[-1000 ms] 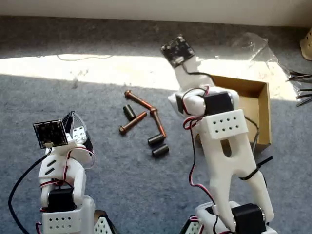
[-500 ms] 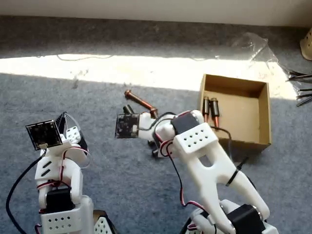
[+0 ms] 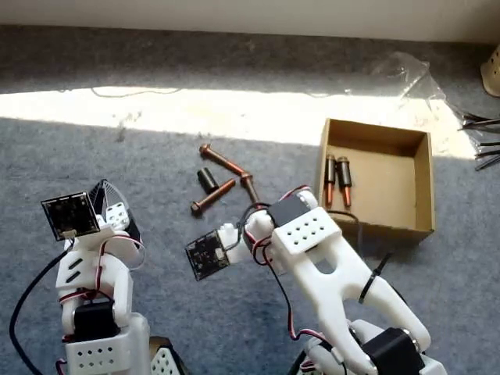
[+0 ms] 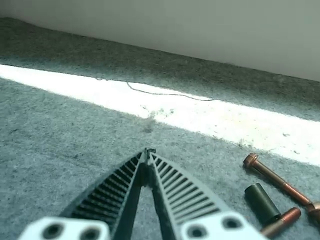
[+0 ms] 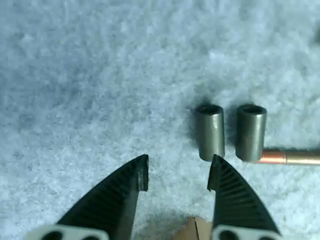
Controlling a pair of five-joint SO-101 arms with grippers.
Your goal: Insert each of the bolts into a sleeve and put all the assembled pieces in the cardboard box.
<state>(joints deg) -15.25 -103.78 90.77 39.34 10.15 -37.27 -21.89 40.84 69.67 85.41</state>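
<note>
My right gripper [image 5: 178, 172], fingers wide: sleeve [image 5: 210, 131] just beyond at one o'clock, bare carpet [image 5: 90, 90] at eleven; left gripper [image 4: 146, 152] closed.

White plastic left arm [image 3: 98, 289]: lower left, upright, wrist tipped fwd. Black ribbed left gripper [image 4: 146, 162]: fingers pressed together, tips meeting. White plastic right arm [image 3: 328, 258]: stretched fwd-left, wrist low. Black ribbed right gripper [image 5: 177, 172]: fingers apart.

Jaws together (tips touching) over carpet [image 4: 55, 125], near bolts [image 4: 275, 175] and sleeve [image 4: 261, 203]
</note>
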